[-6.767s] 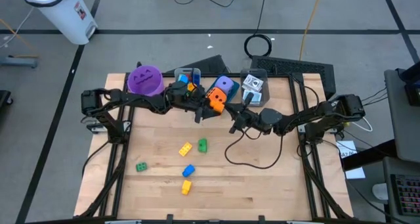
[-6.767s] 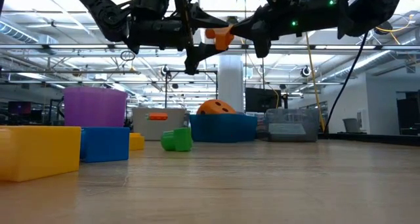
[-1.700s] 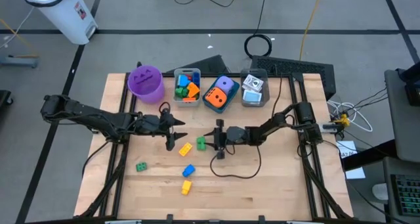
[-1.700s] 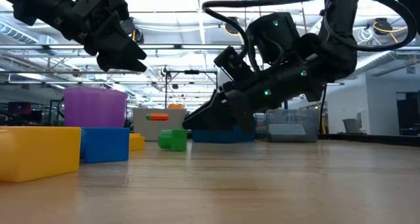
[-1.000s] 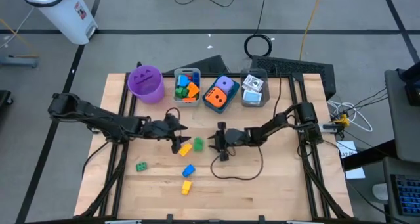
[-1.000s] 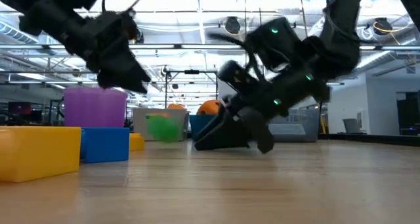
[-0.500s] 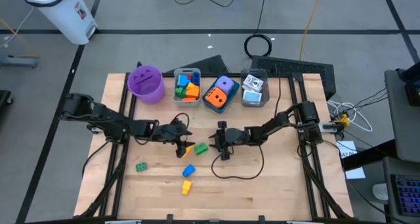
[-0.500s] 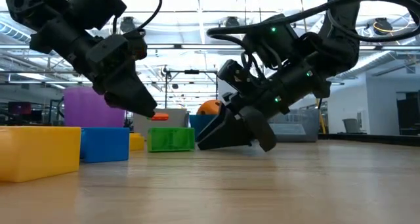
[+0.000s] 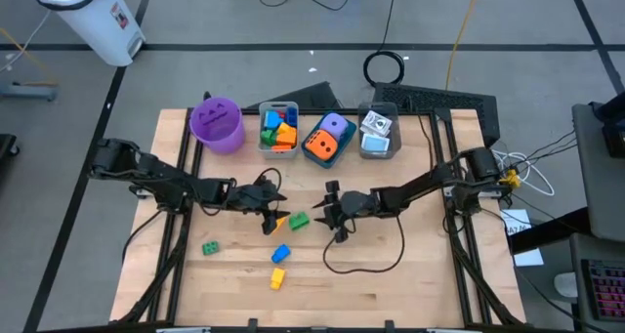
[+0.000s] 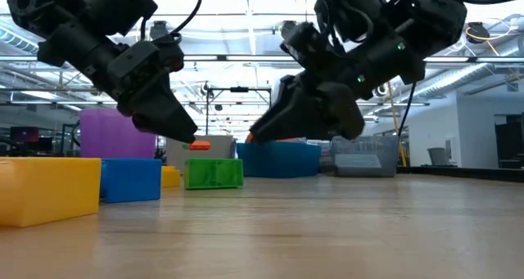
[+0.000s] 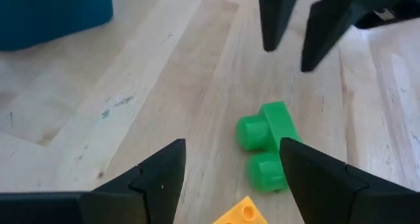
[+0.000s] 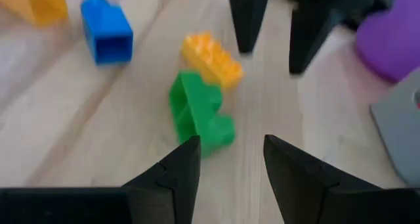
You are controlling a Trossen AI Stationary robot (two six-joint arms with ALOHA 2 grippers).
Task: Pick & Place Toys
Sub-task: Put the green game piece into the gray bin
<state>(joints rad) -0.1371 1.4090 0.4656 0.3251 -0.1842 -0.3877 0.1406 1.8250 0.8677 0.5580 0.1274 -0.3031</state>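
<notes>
A: How will that green brick (image 9: 299,219) handle?

B: My guess is light, rigid and a bit slick, being moulded plastic. Pinching across its flat side walls looks safer than gripping over the round studs.

A: Where is it?

B: Centre of the high view, lying on the wooden surface (image 9: 410,274), touching or just beside a yellow brick (image 9: 280,223) to its left. In the left wrist view it sits ahead of the gap between the fingers.

A: And the fingers?

B: The left gripper (image 9: 270,219) hangs just left of the two bricks, fingers parted, holding nothing. The right gripper (image 9: 328,213) is just right of the green brick, lifted off the surface, fingers narrowly parted and empty.
</notes>
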